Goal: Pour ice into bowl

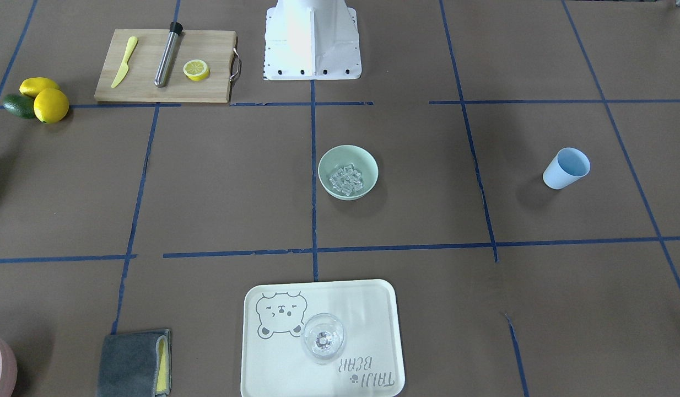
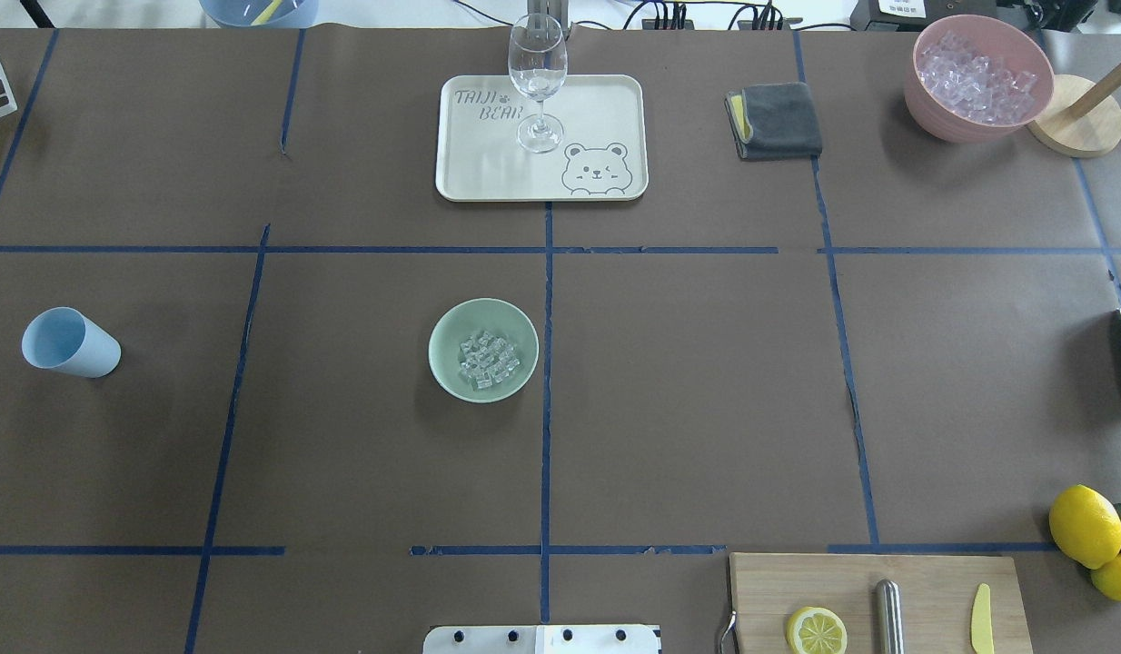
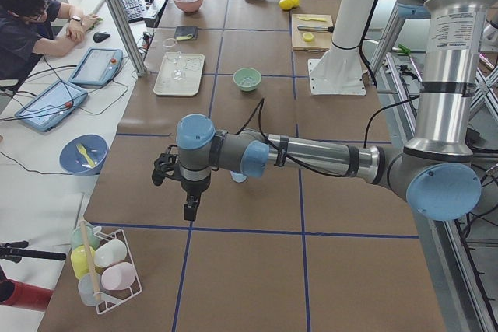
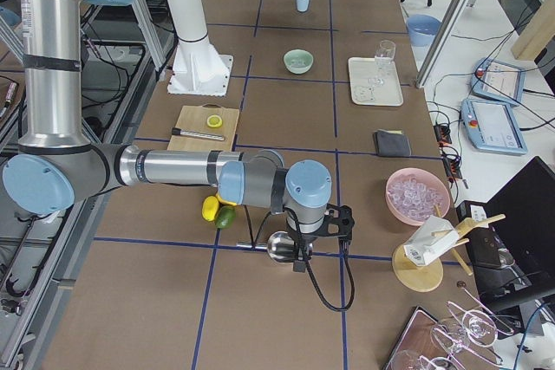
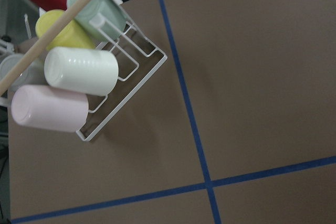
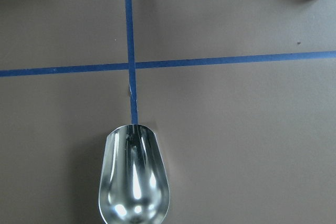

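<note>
The mint-green bowl point(image 1: 330, 161) point(image 2: 447, 334) stands near the table's middle, and the ice point(image 1: 346, 179) point(image 2: 488, 361) lies inside it as a small heap of clear cubes. My left gripper point(image 3: 189, 209) appears only in the exterior left view. It hangs over the table's left end, far from the bowl point(image 3: 247, 78), and I cannot tell its state. My right gripper point(image 4: 303, 262) appears only in the exterior right view, over the right end. A shiny metal scoop point(image 6: 134, 182) point(image 4: 282, 247) lies empty right below it. No fingers show in either wrist view.
A light blue cup point(image 2: 68, 342) stands left of the bowl. A pink tub point(image 2: 977, 77) holds more ice. A tray point(image 2: 606, 100) carries a wine glass point(image 2: 537, 77). Also present: grey cloth point(image 2: 777, 120), cutting board point(image 2: 933, 581), lemons point(image 2: 1085, 525), cup rack point(image 5: 121, 72), a seated person point(image 3: 23, 25).
</note>
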Robot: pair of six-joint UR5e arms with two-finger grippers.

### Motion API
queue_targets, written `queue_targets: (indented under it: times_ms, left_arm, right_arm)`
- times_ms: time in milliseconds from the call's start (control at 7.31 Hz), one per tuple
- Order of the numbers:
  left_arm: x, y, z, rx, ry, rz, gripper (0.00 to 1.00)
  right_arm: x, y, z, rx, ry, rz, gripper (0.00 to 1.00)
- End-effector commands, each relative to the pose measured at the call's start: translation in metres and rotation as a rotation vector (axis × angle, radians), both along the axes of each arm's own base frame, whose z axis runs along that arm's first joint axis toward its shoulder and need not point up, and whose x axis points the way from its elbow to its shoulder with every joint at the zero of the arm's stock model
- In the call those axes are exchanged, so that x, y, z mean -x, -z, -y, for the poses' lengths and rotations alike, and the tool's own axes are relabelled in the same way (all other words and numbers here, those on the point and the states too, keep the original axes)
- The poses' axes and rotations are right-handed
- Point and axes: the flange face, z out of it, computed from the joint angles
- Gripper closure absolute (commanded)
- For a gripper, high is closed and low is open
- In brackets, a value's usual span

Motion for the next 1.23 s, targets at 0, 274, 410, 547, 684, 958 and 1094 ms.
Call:
queue_targets:
  times_ms: [0,274,410,547,684,958,1094]
  left_arm:
    - [0.024,-0.031,-0.034,0.018,-0.026,-0.051,0.00]
    - [0.029,-0.040,-0.043,0.028,-0.017,-0.043,0.00]
    - [0.035,-0.044,-0.047,0.040,-0.003,-0.044,0.00]
    - [0.034,-0.047,-0.052,0.046,0.000,-0.044,0.00]
    - [0.034,-0.040,-0.045,0.022,-0.011,-0.039,0.00]
    - [0.034,-0.038,-0.043,-0.078,-0.118,-0.021,0.00]
    - [0.034,-0.036,-0.042,-0.080,-0.119,-0.022,0.00]
  right_arm:
    - [0.014,0.022,0.023,-0.043,0.032,0.000,0.00]
    - [0.056,0.072,0.033,-0.184,0.119,0.011,0.00]
    - [0.072,0.094,0.036,-0.288,0.150,0.023,0.00]
    - [0.119,0.117,0.047,-0.340,0.231,0.035,0.00]
    - [0.143,0.153,0.059,-0.317,0.181,0.055,0.00]
    - [0.212,0.225,0.050,-0.261,0.125,0.115,0.00]
    - [0.253,0.264,0.050,-0.243,0.119,0.156,0.00]
